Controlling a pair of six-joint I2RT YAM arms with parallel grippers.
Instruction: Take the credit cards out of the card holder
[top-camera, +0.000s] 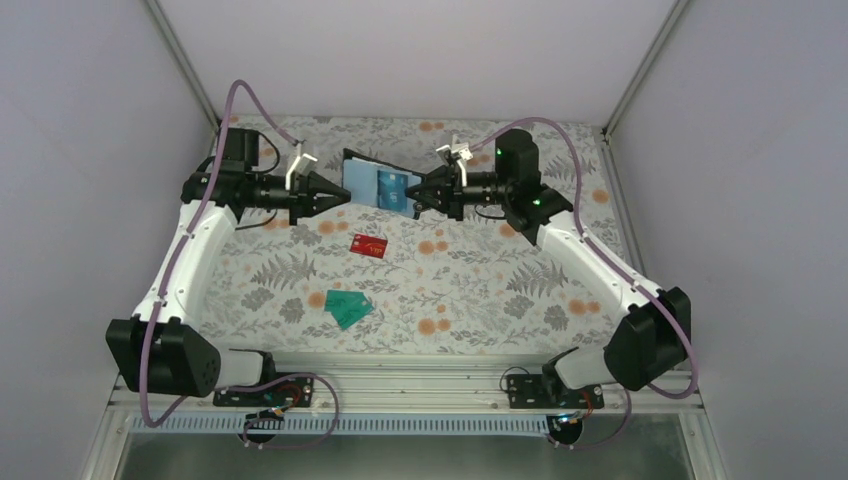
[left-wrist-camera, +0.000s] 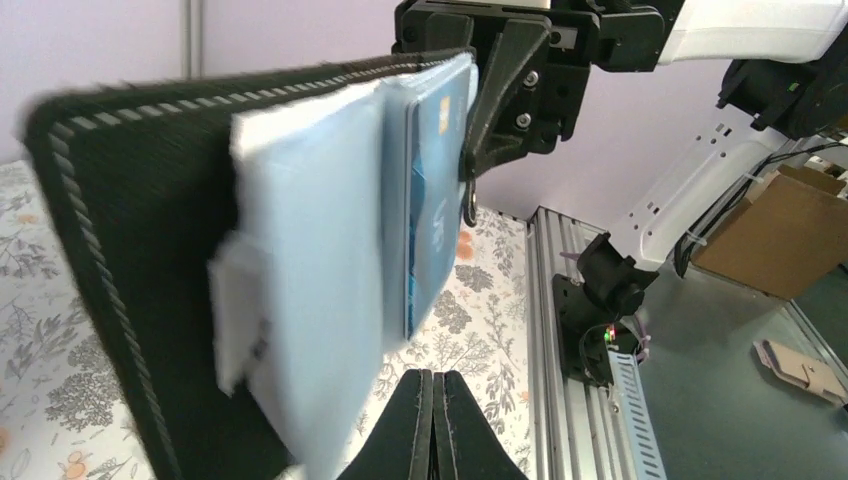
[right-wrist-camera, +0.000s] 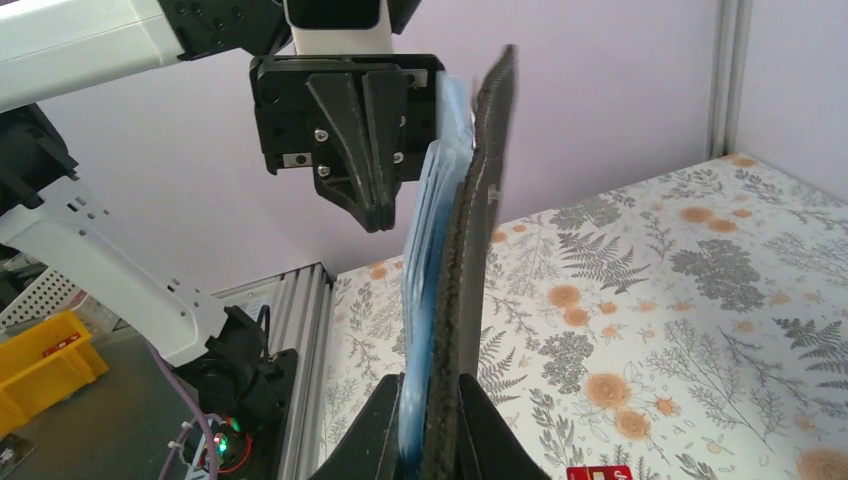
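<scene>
The black card holder hangs open in the air above the far middle of the table, its pale blue inner face toward me. A blue card sits in its pocket and shows in the left wrist view. My right gripper is shut on the holder's right edge. My left gripper is shut and empty, its tip at the holder's left edge. The red card lies on the table below. Two teal-green cards lie overlapped nearer the front.
The floral table cover ends at a metal rail at the front where the arm bases sit. Pale lavender walls close the left, right and back sides. A cardboard box stands off the table.
</scene>
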